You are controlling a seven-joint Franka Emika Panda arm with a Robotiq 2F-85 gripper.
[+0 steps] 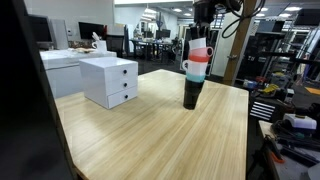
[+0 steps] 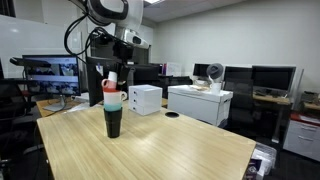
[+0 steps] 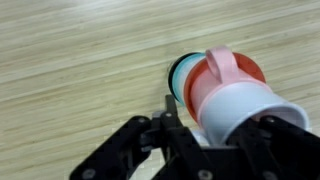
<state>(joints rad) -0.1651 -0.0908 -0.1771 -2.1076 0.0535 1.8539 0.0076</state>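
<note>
A stack of nested cups stands on the wooden table (image 1: 150, 140): a black cup (image 1: 191, 94) at the bottom, then a teal one, a red one (image 3: 225, 75) with its handle, and a white cup (image 3: 250, 115) on top. The stack shows in both exterior views, the white cup (image 2: 112, 80) uppermost. My gripper (image 3: 215, 125) hangs straight above the stack, one black finger inside the white cup's mouth and the other outside it. A narrow gap shows between the near finger and the cup, so the jaws stand slightly apart around the cup's wall.
A white three-drawer box (image 1: 110, 80) sits on the table a short way from the stack, also seen as the white drawer box (image 2: 145, 98). Desks, monitors and shelves (image 1: 290, 60) ring the table. The table edge (image 1: 248, 130) runs close to the cluttered shelving.
</note>
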